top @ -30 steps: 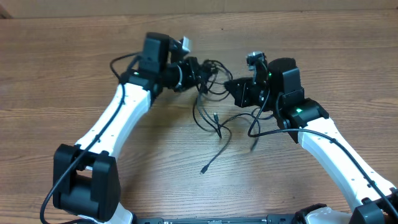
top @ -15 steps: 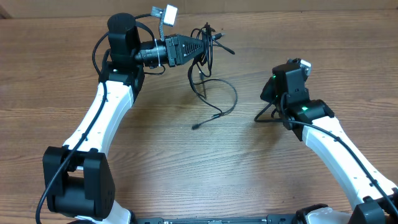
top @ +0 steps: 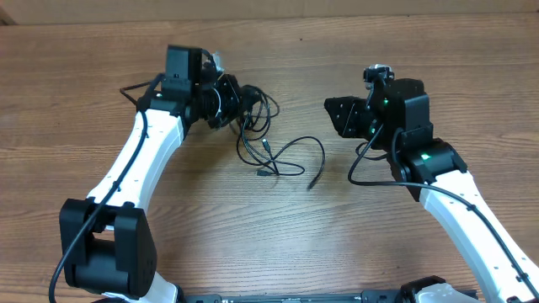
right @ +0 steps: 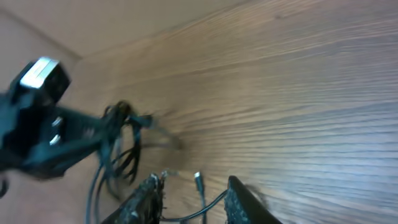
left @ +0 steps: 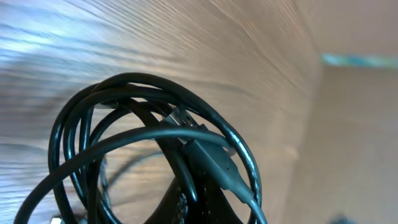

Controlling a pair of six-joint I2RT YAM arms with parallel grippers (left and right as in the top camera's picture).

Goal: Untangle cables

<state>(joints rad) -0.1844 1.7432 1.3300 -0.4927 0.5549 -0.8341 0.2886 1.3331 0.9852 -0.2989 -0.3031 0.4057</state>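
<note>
The cables (top: 290,148) are thin black cords. Their coiled part hangs from my left gripper (top: 239,103), which is shut on the bundle. Loose loops and plug ends trail over the wooden table toward the middle. In the left wrist view the cable loops (left: 155,134) wrap close around the dark jaws (left: 205,208). My right gripper (top: 335,118) is open and empty, to the right of the cables and pointing at them. In the right wrist view its fingers (right: 193,202) frame a plug end, and the bundle (right: 118,155) hangs beyond.
The wooden table (top: 269,236) fills the view. Thick black wires run along both arms, one looping beside the right arm (top: 362,168). The table's far edge (top: 472,10) runs along the top.
My left gripper has come down and slightly outward with the bundle, so the cable tails now lie on the table. My right gripper has moved slightly right, away from the cables.
</note>
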